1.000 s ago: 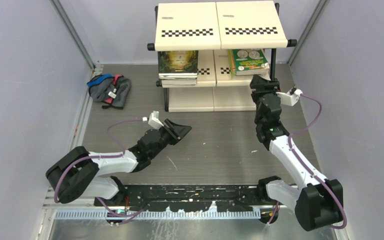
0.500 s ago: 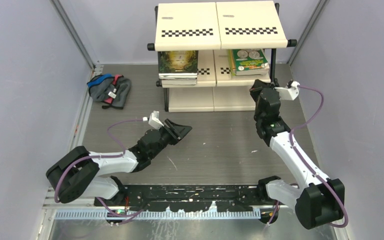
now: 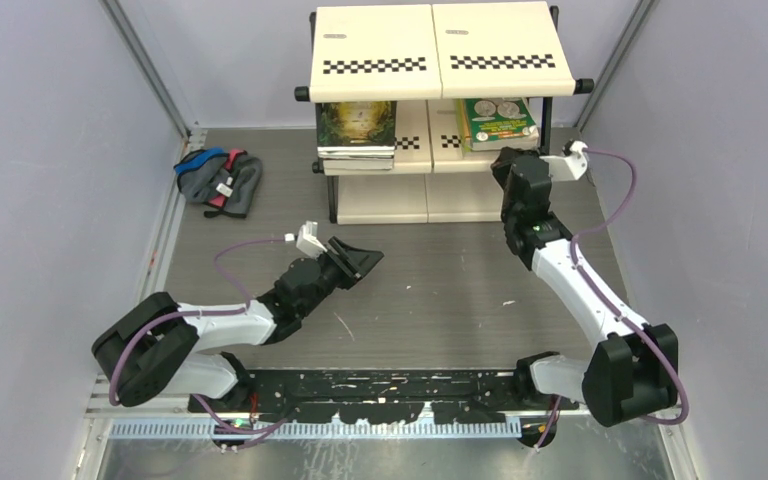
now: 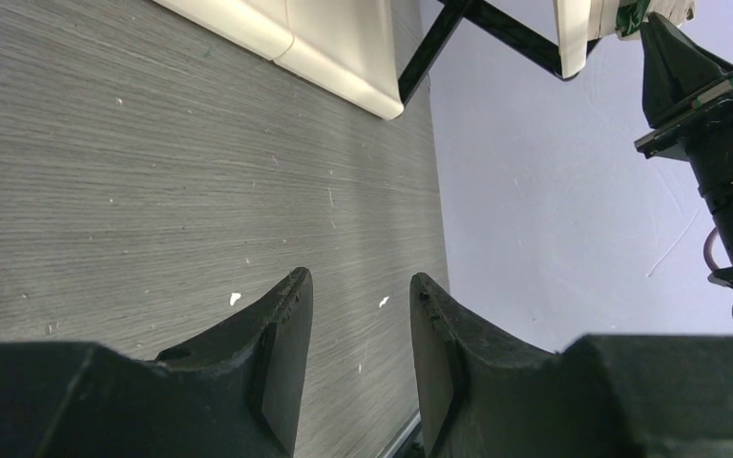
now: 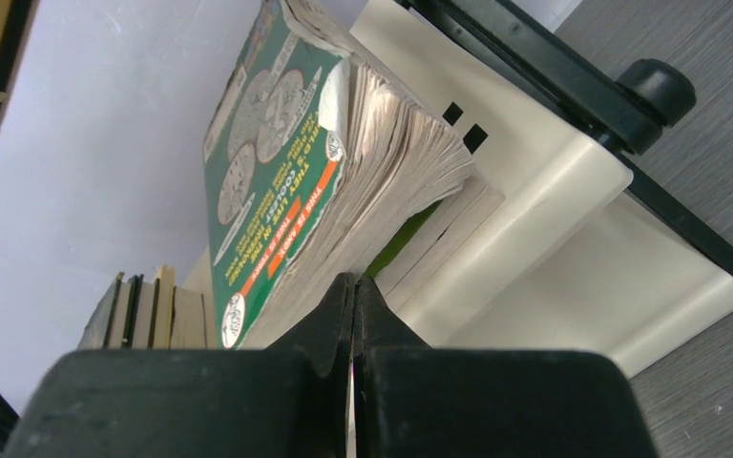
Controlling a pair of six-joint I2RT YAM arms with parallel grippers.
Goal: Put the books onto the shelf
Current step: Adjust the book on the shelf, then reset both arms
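Well, from where I stood the books were all up on the shelf (image 3: 440,45) by then, on its middle board; a dark green-gold stack (image 3: 356,128) lay on the left half and a green book (image 3: 500,122) with coins on its cover topped a pile on the right half; I saw no book lying on the counter (image 3: 440,290).

The right claw (image 3: 508,165) was pinched fully shut with nothing between its fingers; it hung just in front of that right-hand pile, and the green book lay straight ahead of it, towards the back wall. In the right wrist view the book's ragged page edge faced the shut tips and seemed to sit a little behind the board's front lip; whether the tips touched it I could not tell. The book's long axis ran front to back, into the shelf; so a straight nudge forward, I judged, would seat it deeper.

The left claw (image 3: 365,262) stood partly open and empty, low over the bare counter and well apart from the shelf; the right arm was plainly the nearer one. A cloth bundle (image 3: 220,180) lay off to the left.
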